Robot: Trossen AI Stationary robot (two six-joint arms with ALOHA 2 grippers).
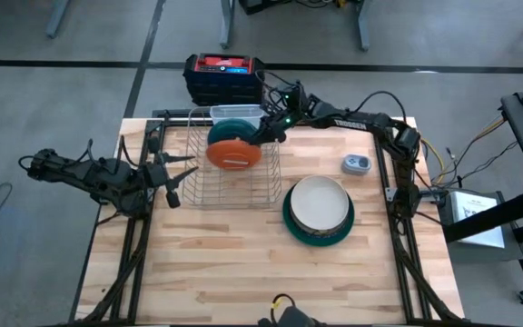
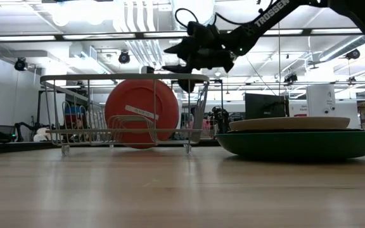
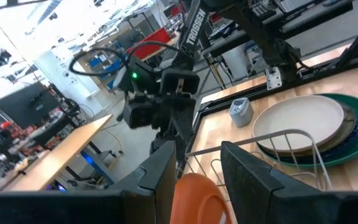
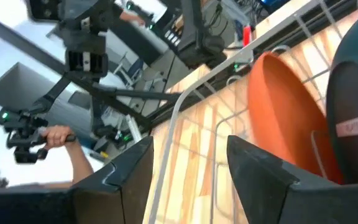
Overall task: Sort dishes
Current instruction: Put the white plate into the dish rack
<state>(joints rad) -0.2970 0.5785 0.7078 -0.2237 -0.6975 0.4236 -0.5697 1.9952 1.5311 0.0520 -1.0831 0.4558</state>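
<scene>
Orange plate (image 1: 234,152), one, standing in rack (image 1: 198,186); one teal plate (image 1: 235,133) behind.

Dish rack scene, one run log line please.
orange plate upright in rack | right gripper open above it | left gripper beside rack

Orange plate (image 1: 234,152) and teal dish (image 1: 235,133) stand on edge — white plate (image 1: 317,203) stacked flat on green plate (image 1: 291,222)
</scene>
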